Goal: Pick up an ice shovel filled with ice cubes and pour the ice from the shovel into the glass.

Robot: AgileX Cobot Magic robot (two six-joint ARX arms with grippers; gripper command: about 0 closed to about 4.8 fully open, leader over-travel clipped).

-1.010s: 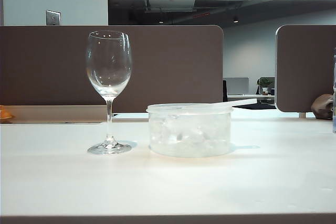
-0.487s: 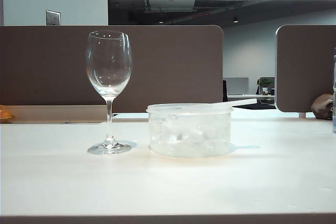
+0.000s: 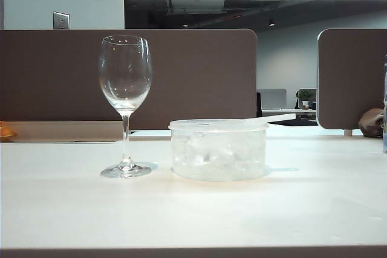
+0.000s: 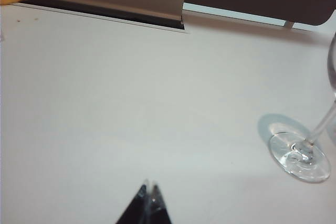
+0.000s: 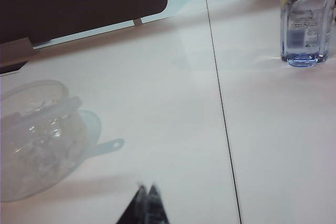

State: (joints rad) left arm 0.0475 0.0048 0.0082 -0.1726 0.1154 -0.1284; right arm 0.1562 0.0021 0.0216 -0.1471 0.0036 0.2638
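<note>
Upright, the tall clear wine glass (image 3: 125, 104) stands empty beside the round translucent tub (image 3: 218, 149) of whitish ice cubes (image 3: 211, 156); the left gripper (image 4: 148, 186) and right gripper (image 5: 146, 187) hover nearby over the bench (image 3: 193, 209), fingers closed, empty.

The glass (image 3: 125, 104) was clear and glossy, the round tub (image 3: 218, 150) frosted translucent plastic like the ice shovel (image 3: 275, 118) across its rim, the ice cubes (image 3: 211, 156) whitish and wet-looking, the desk (image 3: 193, 216) smooth matt white, and both claw tips, left claw (image 4: 148, 187) and right claw (image 5: 146, 188), dark and shiny.
</note>
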